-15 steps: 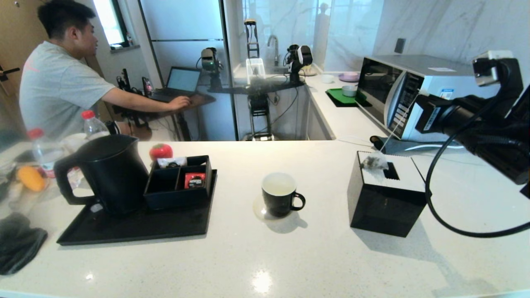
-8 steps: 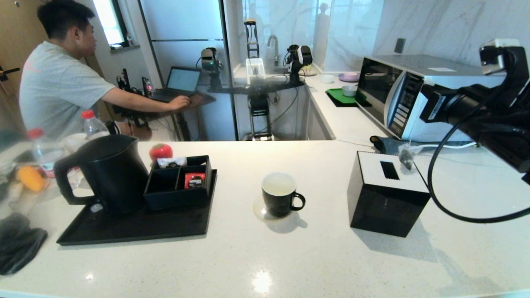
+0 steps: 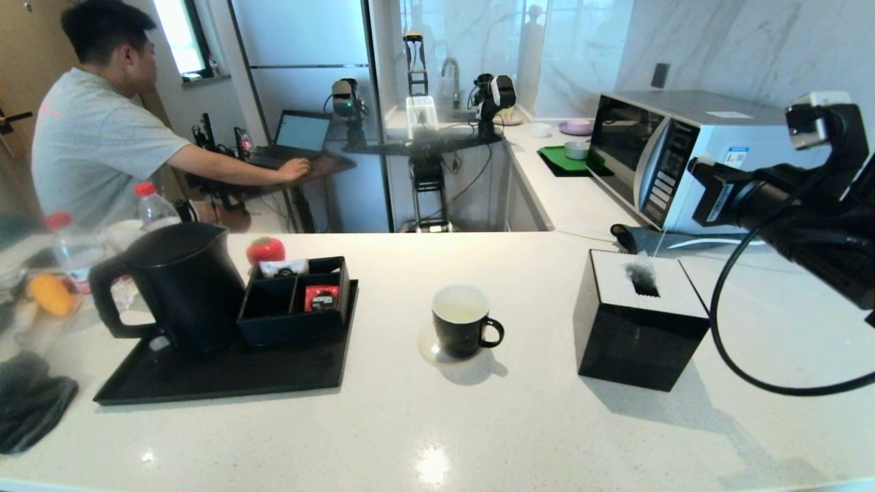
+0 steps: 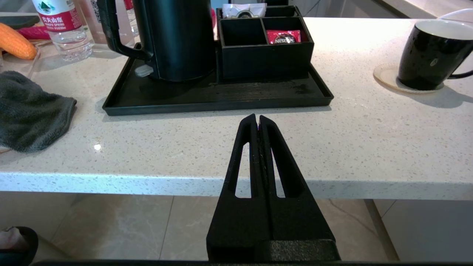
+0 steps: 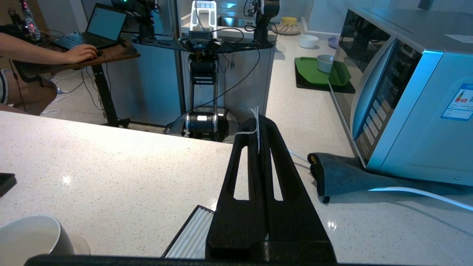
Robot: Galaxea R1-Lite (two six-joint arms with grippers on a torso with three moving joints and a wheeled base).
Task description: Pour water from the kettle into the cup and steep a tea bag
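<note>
The tall black kettle stands on the left of a black tray. Mid-counter, the black cup with its white inside sits on a coaster. My right gripper is raised at the right, shut on the white string. The greyish tea bag hangs from that string just above the tissue box's slot, well right of the cup. My left gripper is shut and empty, low at the counter's front edge before the tray.
A black compartment box with a red sachet shares the tray. The black tissue box stands right of the cup. A microwave and dark mitt lie behind. A dark cloth and bottles are at left.
The tea bag has swung on its string from the box's left top, out behind the box's right corner, and back over the slot. The right arm rose a little, then dipped.
</note>
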